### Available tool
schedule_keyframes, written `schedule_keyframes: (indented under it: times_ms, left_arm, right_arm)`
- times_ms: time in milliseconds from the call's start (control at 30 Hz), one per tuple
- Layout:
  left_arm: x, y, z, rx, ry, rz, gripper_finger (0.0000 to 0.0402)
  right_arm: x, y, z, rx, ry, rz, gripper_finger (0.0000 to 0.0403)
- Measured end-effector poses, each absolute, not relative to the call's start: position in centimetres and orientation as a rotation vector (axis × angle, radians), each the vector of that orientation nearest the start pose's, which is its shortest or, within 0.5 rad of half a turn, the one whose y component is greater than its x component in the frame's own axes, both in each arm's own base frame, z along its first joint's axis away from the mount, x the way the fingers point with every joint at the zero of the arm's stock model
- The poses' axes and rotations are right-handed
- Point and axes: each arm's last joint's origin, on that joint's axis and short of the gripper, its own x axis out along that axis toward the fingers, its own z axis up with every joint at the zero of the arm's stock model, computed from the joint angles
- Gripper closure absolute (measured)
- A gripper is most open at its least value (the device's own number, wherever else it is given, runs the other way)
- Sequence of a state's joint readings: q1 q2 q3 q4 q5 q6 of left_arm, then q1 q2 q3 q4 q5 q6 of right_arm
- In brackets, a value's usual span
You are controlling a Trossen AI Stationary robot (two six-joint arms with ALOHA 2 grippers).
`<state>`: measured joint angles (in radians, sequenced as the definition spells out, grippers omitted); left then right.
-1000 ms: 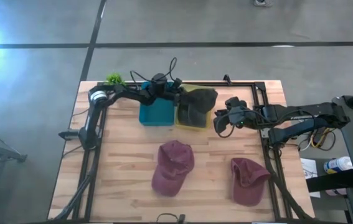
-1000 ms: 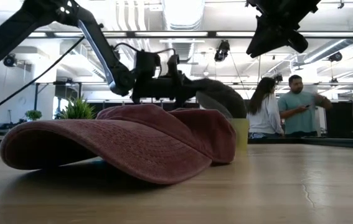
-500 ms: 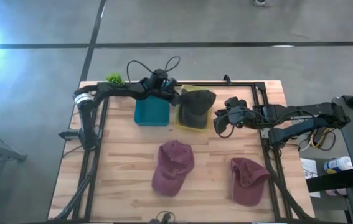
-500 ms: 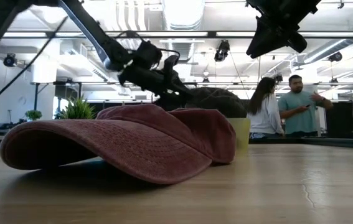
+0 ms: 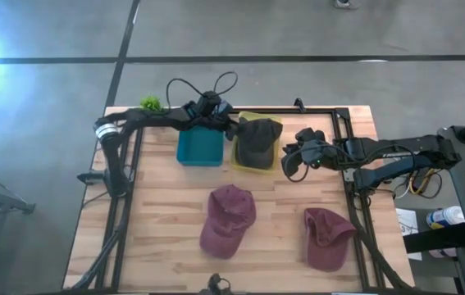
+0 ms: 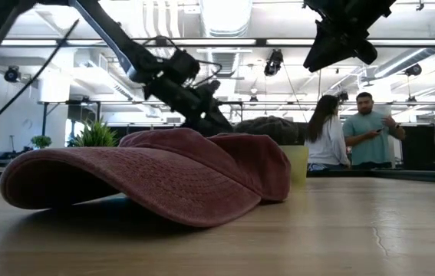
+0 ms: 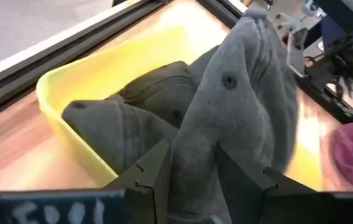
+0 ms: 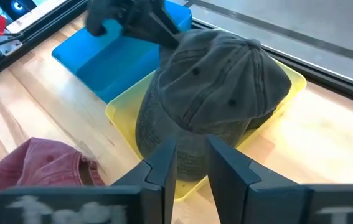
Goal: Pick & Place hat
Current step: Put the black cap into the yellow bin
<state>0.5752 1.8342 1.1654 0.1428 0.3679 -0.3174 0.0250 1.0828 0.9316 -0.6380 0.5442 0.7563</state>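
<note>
A grey hat (image 5: 258, 139) lies crown up in the yellow bin (image 5: 243, 166) at the table's far middle, resting on the bin's rim and floor. My left gripper (image 5: 232, 129) reaches it from the left, slanting down. It is open, with a ridge of the hat's cloth (image 7: 195, 186) between its fingers. My right gripper (image 5: 288, 164) hovers just right of the bin, open and empty, looking at the hat (image 8: 213, 87). Two maroon hats (image 5: 228, 217) (image 5: 326, 238) lie on the near half of the table. My left gripper has a raised fold at the grey hat's left edge (image 7: 192, 168) between its two fingers (image 7: 157, 171), coming from the table's left and slanting down. Whether the fingers touch the cloth I cannot tell. The hat rests in the yellow bin (image 7: 120, 59).
A blue bin (image 5: 202, 147) stands left of the yellow one. A small green plant (image 5: 150, 104) sits at the far left corner. A black frame rail (image 5: 343, 156) runs along the right side. Two people (image 6: 328, 130) (image 6: 370, 126) stand in the room beyond.
My left gripper has tipped from level to slanting down and has shifted a little toward the far left. The grey hat, held up level over the yellow bin before, has sunk and now sits lower in the bin.
</note>
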Motion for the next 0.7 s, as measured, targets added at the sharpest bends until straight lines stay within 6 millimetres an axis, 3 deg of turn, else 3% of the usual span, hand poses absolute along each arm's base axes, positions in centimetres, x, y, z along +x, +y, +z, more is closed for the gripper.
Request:
schedule_keyframes:
  times_ms: [233,333,433,600,700]
  left_arm:
    - [37.4,22.5,20.5,-0.426,0.405,0.236,0.028]
    - [38.8,23.4,19.4,-0.409,0.457,0.235,0.028]
    - [39.3,24.1,18.5,-0.455,0.575,0.271,0.028]
    - [38.8,24.0,20.0,-0.405,0.784,0.35,0.028]
    - [38.3,23.6,21.4,-0.318,0.818,0.398,0.028]
  right_arm:
    - [21.3,-1.0,29.3,0.491,0.53,-0.749,0.0328]
    - [21.3,-1.0,29.3,0.51,0.523,-0.754,0.0324]
    - [21.3,-1.0,29.3,0.523,0.518,-0.758,0.0318]
    - [21.3,-0.9,29.3,0.52,0.522,-0.758,0.031]
    - [21.3,-1.0,29.3,0.499,0.529,-0.755,0.0306]
